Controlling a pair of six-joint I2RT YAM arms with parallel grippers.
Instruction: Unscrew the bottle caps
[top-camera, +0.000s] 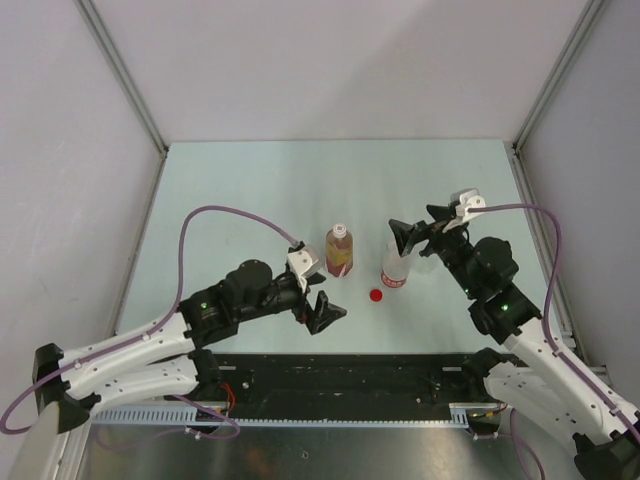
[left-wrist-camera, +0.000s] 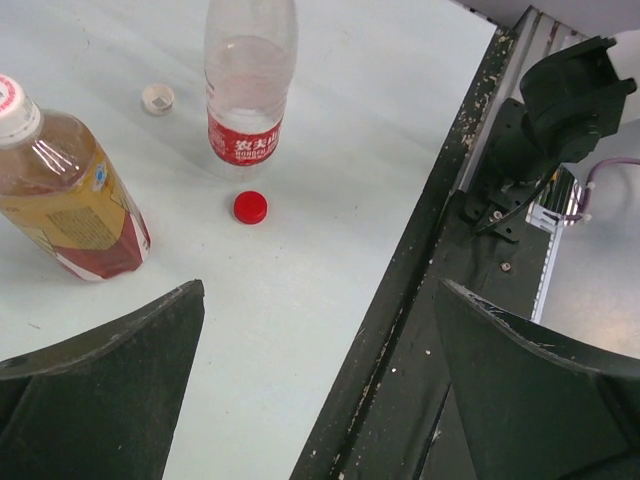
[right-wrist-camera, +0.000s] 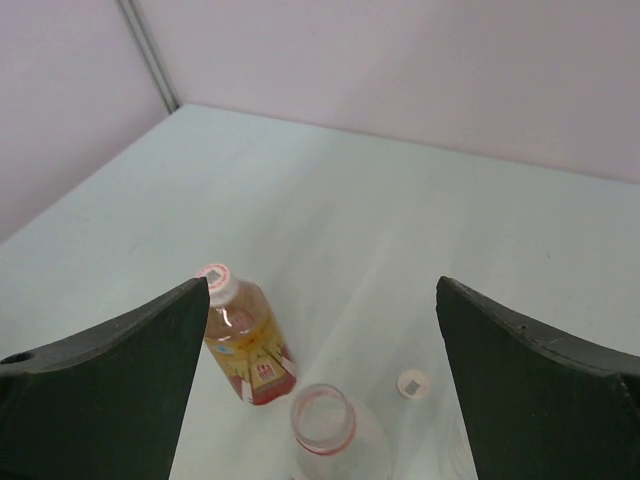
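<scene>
Right end effector is wide open, holding nothing (left end effector same deal). The capped amber bottle stands upright just past the left one, so that arm's closer.

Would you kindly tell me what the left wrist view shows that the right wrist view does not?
Only the left wrist view shows the red cap lying loose on the table, the red-and-white label on the clear bottle, and the black front rail. Only the right wrist view shows that bottle's open mouth from above, and the back wall. Both show the amber bottle with its white cap on, the clear bottle, and a loose pale cap on the table.
</scene>
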